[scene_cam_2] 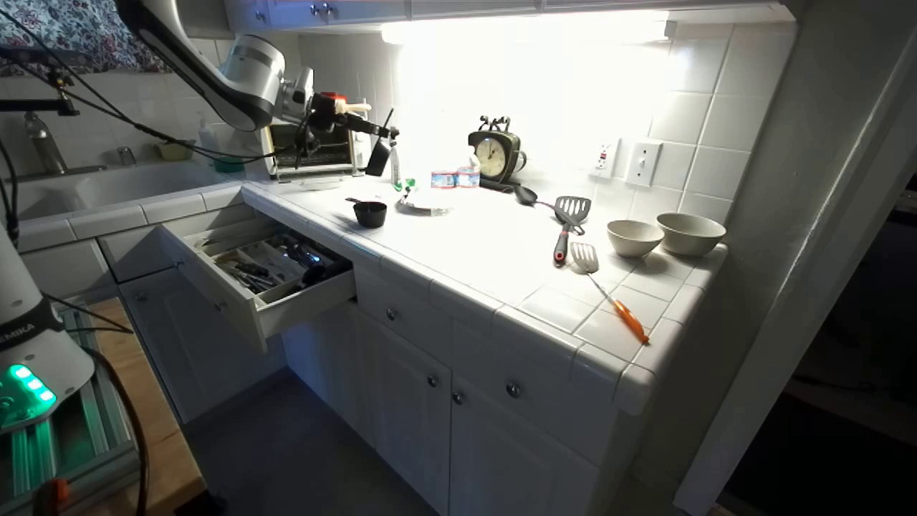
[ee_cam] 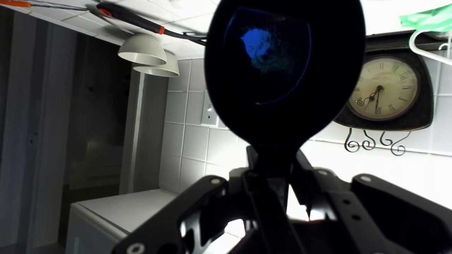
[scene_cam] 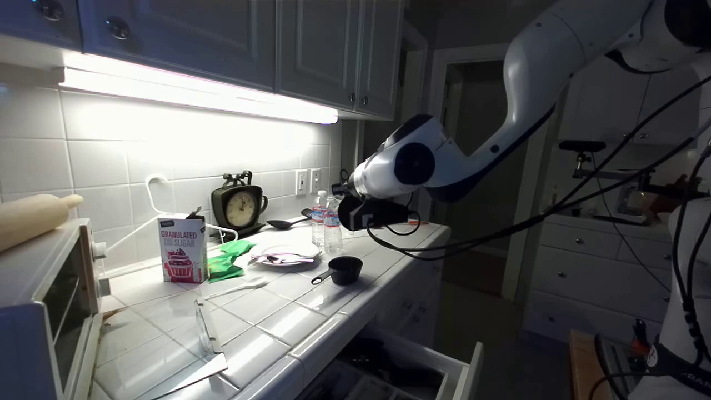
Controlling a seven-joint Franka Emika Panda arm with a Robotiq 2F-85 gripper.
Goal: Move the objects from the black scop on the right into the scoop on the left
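Currently, in an exterior view: cutlery drawer [scene_cam_2: 308,304] standing open, left of frame. Left of centre, a black measuring scoop [scene_cam_2: 370,215] upright on the counter [scene_cam_2: 559,308]. Above it, a second black scoop [scene_cam_2: 377,159] aloft, tilted, contents not discernible; claw [ee_cam: 275,157], per wrist view, pinched tight on its handle. Upper middle, dark-cased clock [scene_cam_2: 493,158]. Right of frame: black slotted turner [scene_cam_2: 573,213], orange-handled turner [scene_cam_2: 629,319], two pale bowls [scene_cam_2: 690,240].

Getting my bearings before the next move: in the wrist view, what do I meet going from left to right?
Slim orange utensil handle, two round cream bowls, round black scoop held in the claw, dark-framed Roman-numeral clock.
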